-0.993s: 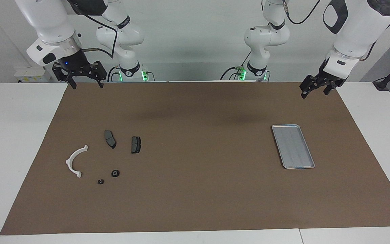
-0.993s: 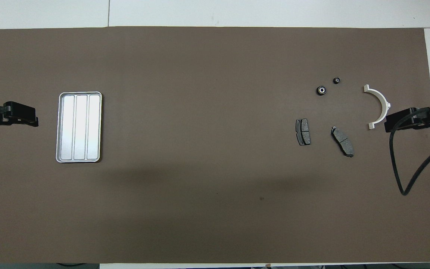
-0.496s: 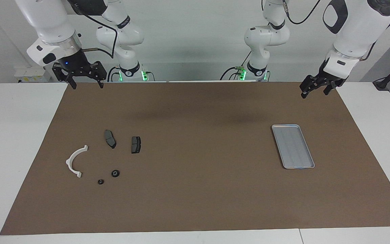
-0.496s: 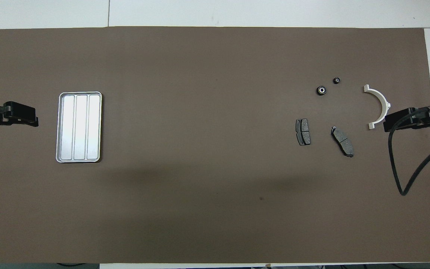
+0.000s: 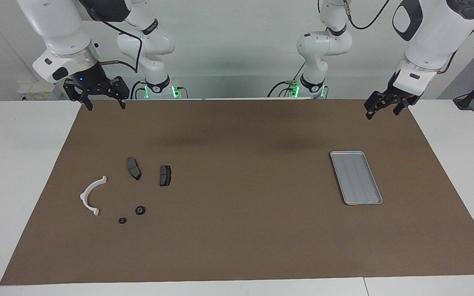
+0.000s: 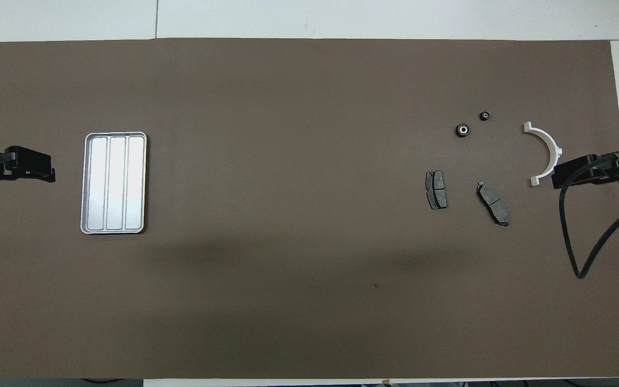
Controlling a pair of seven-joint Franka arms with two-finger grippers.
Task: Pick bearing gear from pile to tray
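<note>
Both pincers hang spread and empty: right pincer point(image 5: 103, 100) over the brown mat's point(image 5: 237, 230) edge, left pincer point(image 5: 382, 110) likewise. Two little round black parts point(image 5: 140, 210) sit by a white half-ring bracket point(image 5: 91, 195), well apart from the ribbed silver tray point(image 5: 356, 177).

1. A brown mat point(image 5: 237, 230) covers most of a white table point(image 5: 10, 172), leaving bare strips at both ends.
2. A plain pale wall point(image 5: 237, 37) rises at the robots' edge of the table.
3. Soft, even light leaves faint shadows on the mat.
</note>
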